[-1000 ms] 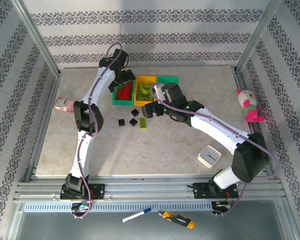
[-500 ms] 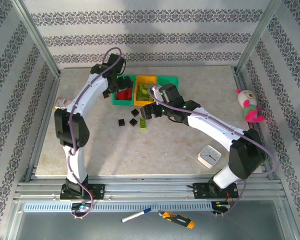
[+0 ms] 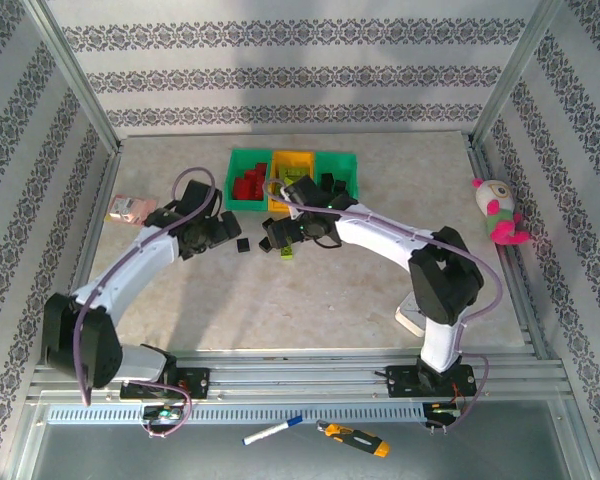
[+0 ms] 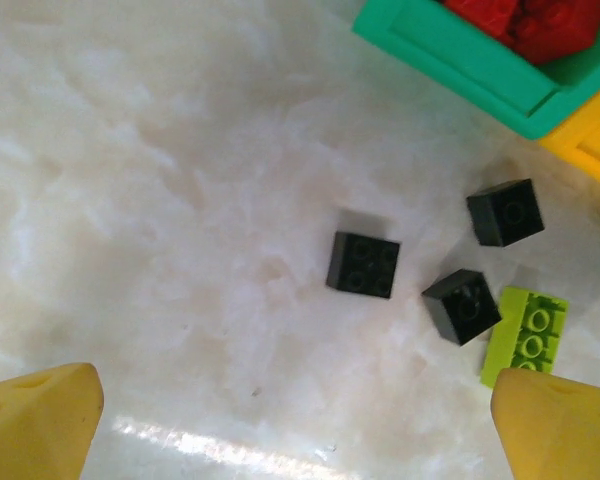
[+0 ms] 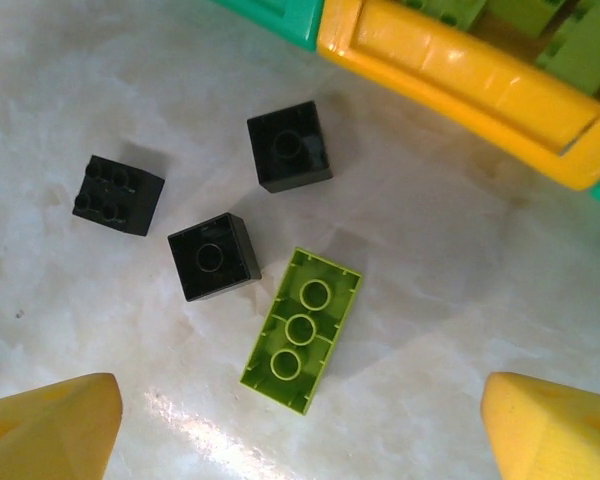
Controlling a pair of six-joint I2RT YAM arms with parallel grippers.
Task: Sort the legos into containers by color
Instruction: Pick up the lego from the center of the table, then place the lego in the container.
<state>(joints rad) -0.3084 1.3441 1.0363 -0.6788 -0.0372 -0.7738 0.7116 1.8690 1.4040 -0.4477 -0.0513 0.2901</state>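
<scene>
**Both claws open over the last loose bricks**

Four legos lie out on the table (image 3: 380, 270), just in front of the containers. There are three black bricks (image 5: 213, 256) in a loose cluster, none touching, and a flat lime green brick (image 5: 301, 329) lying studs down just beside the nearest black one.

The left gripper (image 4: 300, 428) hangs over that cluster with its yellow fingers (image 4: 40, 420) spread wide and nothing between them. The right gripper (image 5: 300, 425) is above the same spot, also spread wide and holding nothing, with the lime brick roughly centred ahead of its tips.

The left green bin (image 3: 232, 182) holds red bricks (image 4: 520, 20), and the yellow middle bin (image 5: 450, 75) holds lime ones (image 5: 570, 45). I can't make out what's in the right green bin (image 3: 342, 157).
</scene>
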